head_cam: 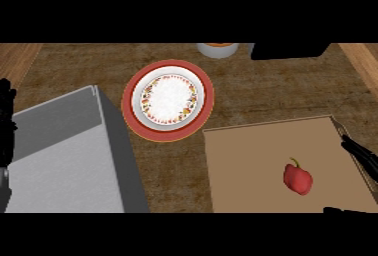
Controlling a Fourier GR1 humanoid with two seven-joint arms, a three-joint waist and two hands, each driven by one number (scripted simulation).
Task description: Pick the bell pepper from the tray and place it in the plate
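Head view shows a red bell pepper (297, 179) lying near the middle of the tray's (244, 165) width, light, smooth, best held round its body, right hand (362, 156) beside it with straight fingers, plate (168, 98) near the surface's far edge.

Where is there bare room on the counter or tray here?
Bare counter lies right of the plate, above the tray. The tray is free left of the bell pepper. The strip between the grey box and the tray is narrow.
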